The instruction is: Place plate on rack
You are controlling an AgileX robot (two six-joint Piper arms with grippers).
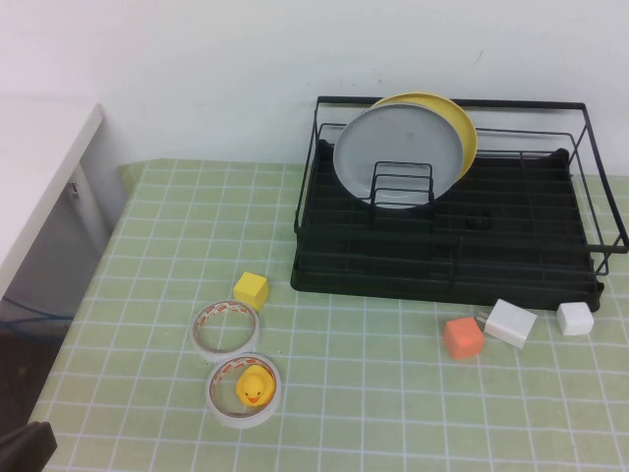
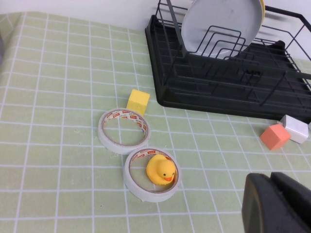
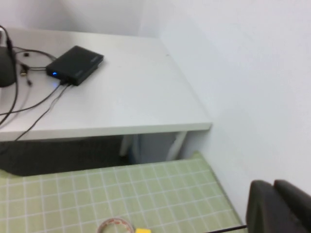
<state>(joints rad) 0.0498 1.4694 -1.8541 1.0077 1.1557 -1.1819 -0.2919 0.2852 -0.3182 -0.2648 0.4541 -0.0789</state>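
Observation:
The light grey plate [image 1: 393, 147] stands upright in the black wire rack [image 1: 442, 265], held between the wire dividers and leaning on a yellow plate [image 1: 460, 123] behind it. The plate [image 2: 218, 22] and the rack [image 2: 218, 92] also show in the left wrist view. My left gripper [image 2: 271, 182] is shut and empty, high over the mat near the table's front left, far from the rack. My right gripper [image 3: 273, 187] is shut and empty; it faces the wall and a white desk and is out of the high view.
On the green checked mat lie a yellow cube [image 1: 252, 289], an empty tape roll [image 1: 226, 326], a tape roll holding a yellow duck [image 1: 254, 387], an orange cube [image 1: 463, 337] and two white blocks [image 1: 511, 323] [image 1: 575, 318]. A white desk [image 1: 39, 167] stands left.

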